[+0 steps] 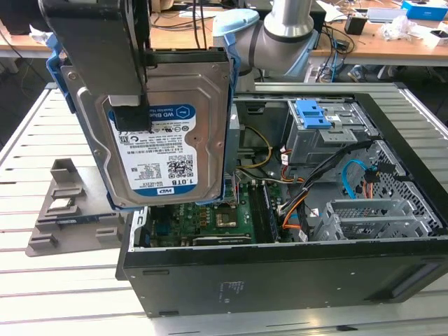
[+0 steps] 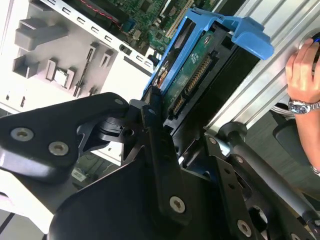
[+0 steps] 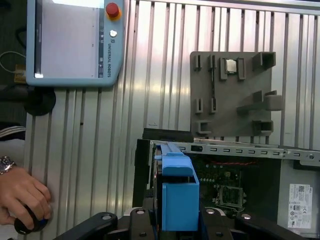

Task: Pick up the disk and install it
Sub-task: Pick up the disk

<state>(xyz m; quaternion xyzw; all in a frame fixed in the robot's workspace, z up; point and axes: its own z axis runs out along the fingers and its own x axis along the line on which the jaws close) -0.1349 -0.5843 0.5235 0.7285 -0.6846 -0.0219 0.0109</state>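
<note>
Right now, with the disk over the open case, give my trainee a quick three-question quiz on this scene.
1. True or false: the gripper is shut on the disk, which hangs over the open computer case.
2. Pick one: the grey plastic stand lies (A) inside the case, (B) on the slatted table beside the case, at the exterior view's left, (C) on top of the disk.
3. Fill the gap: the drive cage inside the case has a ____ tab.

Key: 1 true; 2 B; 3 blue.
</note>
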